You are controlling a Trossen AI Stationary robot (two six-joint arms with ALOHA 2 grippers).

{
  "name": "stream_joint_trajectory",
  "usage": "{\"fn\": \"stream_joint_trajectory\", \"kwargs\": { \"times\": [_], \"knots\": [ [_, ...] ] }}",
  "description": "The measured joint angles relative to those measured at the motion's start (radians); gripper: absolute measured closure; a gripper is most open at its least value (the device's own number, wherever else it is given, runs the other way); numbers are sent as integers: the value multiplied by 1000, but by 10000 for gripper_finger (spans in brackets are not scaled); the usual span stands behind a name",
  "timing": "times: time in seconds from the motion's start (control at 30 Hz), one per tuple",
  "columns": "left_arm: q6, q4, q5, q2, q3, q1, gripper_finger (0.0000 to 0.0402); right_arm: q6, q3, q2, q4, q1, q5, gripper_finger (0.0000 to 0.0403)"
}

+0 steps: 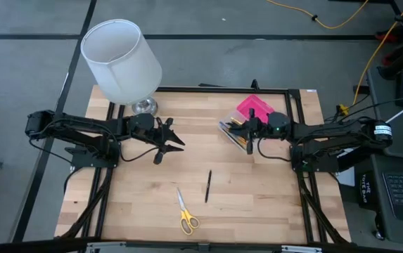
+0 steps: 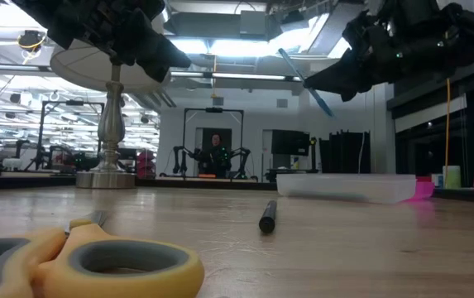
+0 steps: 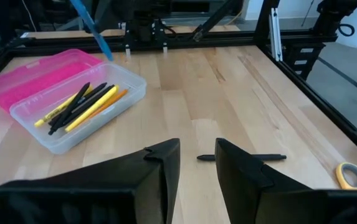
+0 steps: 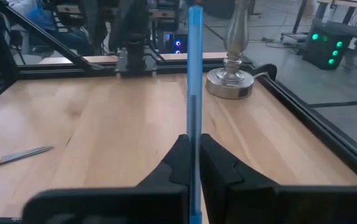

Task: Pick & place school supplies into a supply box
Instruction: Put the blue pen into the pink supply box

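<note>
The supply box has a clear base (image 3: 85,109) holding several yellow, black and orange pens, and its pink lid (image 3: 41,71) lies open beside it; it stands at the table's far right (image 1: 247,119). My right gripper (image 4: 194,158) hovers over it, shut on a blue pen (image 4: 194,74). My left gripper (image 3: 197,165) hangs open above the table's left middle (image 1: 171,139), holding nothing. A black pen (image 1: 208,186) and yellow-handled scissors (image 1: 186,214) lie flat on the wood toward the near edge. My right gripper pinches the blue pen's shaft (image 4: 194,127) between its two fingers, lying across the pen. About half of the pen sticks up past the fingers and about half shows below (image 2: 327,108). The pen is tilted and lifted clear above the box.
A white-shaded lamp (image 1: 124,60) stands on its metal base (image 1: 143,107) at the far left corner. A black frame (image 1: 285,90) runs round the table's edges. Bare wood lies between the two grippers and around the black pen.
</note>
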Motion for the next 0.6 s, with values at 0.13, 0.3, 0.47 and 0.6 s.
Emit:
{"fn": "stream_joint_trajectory", "kwargs": {
  "times": [0.13,0.3,0.47,0.6],
  "knots": [
    [0,0,0,0,0,0,306,5,0,0,-12,0,86,386],
    [0,-5,0,0,0,0,306,27,0,0,-46,0,206,386],
    [0,-5,0,0,0,0,306,34,0,0,-120,0,326,386],
    [0,-5,0,0,0,0,306,91,0,0,-231,-1,452,386]
  ]
}}
